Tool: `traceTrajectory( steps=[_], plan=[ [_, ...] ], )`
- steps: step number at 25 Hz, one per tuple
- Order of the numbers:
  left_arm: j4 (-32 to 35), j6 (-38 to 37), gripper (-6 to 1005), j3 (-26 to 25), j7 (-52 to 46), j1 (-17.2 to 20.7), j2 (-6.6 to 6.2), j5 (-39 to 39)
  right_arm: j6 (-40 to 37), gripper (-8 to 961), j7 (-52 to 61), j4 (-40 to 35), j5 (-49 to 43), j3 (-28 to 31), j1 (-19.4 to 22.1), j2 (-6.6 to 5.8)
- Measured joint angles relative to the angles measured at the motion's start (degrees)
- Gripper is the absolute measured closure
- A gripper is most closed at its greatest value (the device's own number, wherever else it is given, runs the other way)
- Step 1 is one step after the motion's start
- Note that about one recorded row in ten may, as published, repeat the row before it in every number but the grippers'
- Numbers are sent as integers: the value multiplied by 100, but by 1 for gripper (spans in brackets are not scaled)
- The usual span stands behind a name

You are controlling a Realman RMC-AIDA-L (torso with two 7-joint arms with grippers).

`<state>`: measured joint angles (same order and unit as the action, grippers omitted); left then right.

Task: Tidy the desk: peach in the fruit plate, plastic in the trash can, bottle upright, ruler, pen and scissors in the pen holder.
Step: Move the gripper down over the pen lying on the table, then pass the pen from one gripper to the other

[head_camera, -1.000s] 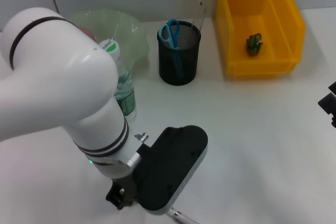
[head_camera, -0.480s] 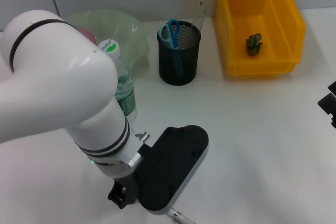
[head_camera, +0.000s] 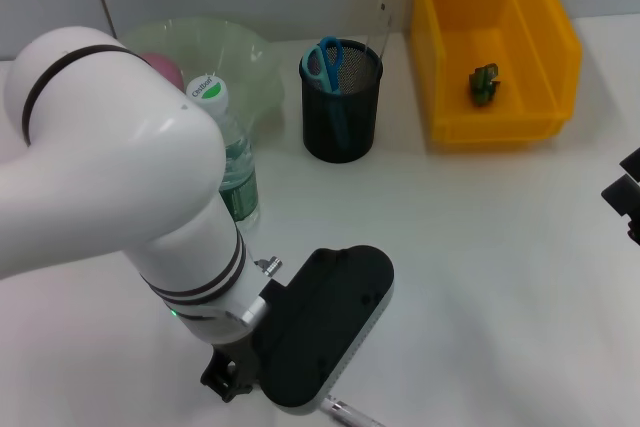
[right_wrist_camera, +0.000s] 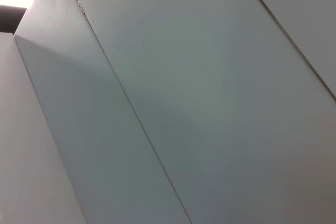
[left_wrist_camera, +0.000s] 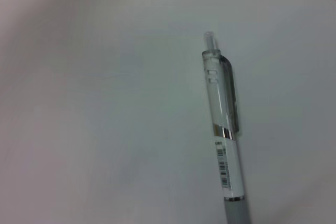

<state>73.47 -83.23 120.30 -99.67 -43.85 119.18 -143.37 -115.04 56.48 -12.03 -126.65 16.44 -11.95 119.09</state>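
Note:
A clear and white pen lies flat on the white table, directly under my left wrist camera; its grey end pokes out at the near edge. My left gripper is closed on the pen, its black housing hiding the fingers. The bottle stands upright with a white and green cap. Behind my left arm, a pink peach rests in the green fruit plate. Blue scissors and a clear ruler stand in the black mesh pen holder. Green plastic lies in the yellow trash can.
My right gripper is parked at the right edge of the table, only partly in view. Its wrist camera faces blank wall panels. My big white left arm blocks much of the table's left side.
My left gripper has closed on the pen. Nothing else has moved.

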Motion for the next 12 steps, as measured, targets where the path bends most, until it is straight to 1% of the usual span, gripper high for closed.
traceTrajectory(
  steps=[5, 12],
  plan=[
    [-24, 5, 802, 6, 50, 9, 0, -7, 1, 139, 2, 9, 0, 0, -2, 0],
    [-154, 37, 828, 12, 58, -22, 2, 8, 27, 139, 14, 26, -1, -42, -21, 8]
  ],
)
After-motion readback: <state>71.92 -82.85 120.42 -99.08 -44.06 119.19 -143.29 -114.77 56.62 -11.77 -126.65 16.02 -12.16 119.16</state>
